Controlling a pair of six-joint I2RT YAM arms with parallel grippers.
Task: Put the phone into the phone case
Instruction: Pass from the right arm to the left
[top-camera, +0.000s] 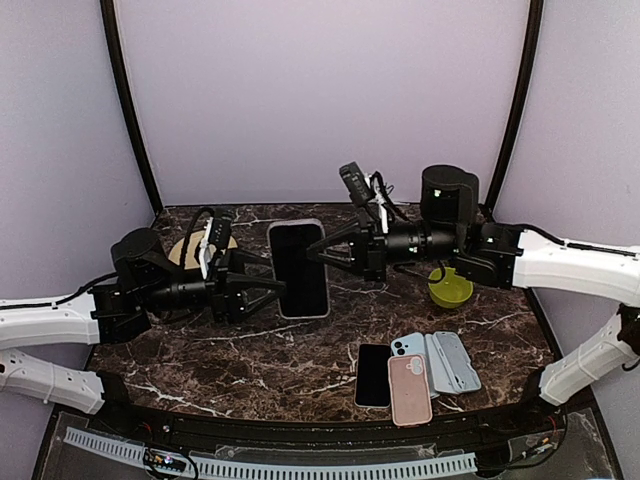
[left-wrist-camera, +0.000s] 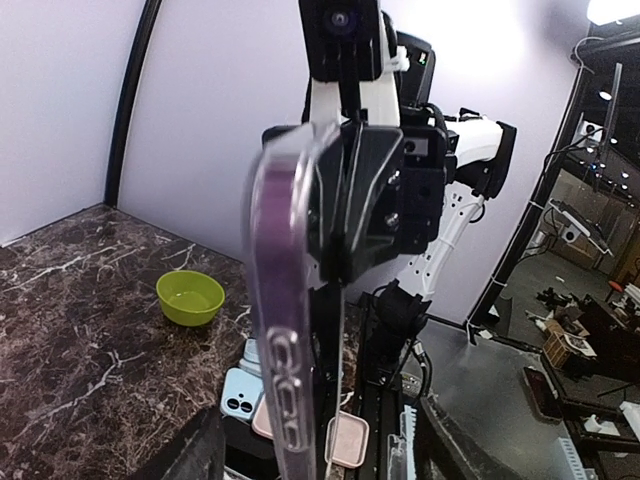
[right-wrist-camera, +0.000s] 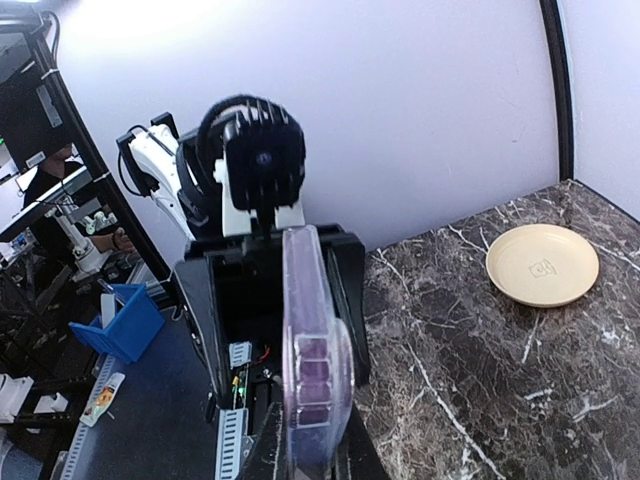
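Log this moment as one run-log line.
left pincer: open beside phone | right pincer: shut on phone | phone: in clear case, held above table

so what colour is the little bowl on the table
Lime green bowl, clearest in the left wrist view.

The black-screened phone (top-camera: 298, 268) sits framed in the clear case (left-wrist-camera: 285, 330), screen facing the top camera. The case's rim is purple-tinted, and the right gripper (top-camera: 322, 256) pinches its right edge, holding it aloft.
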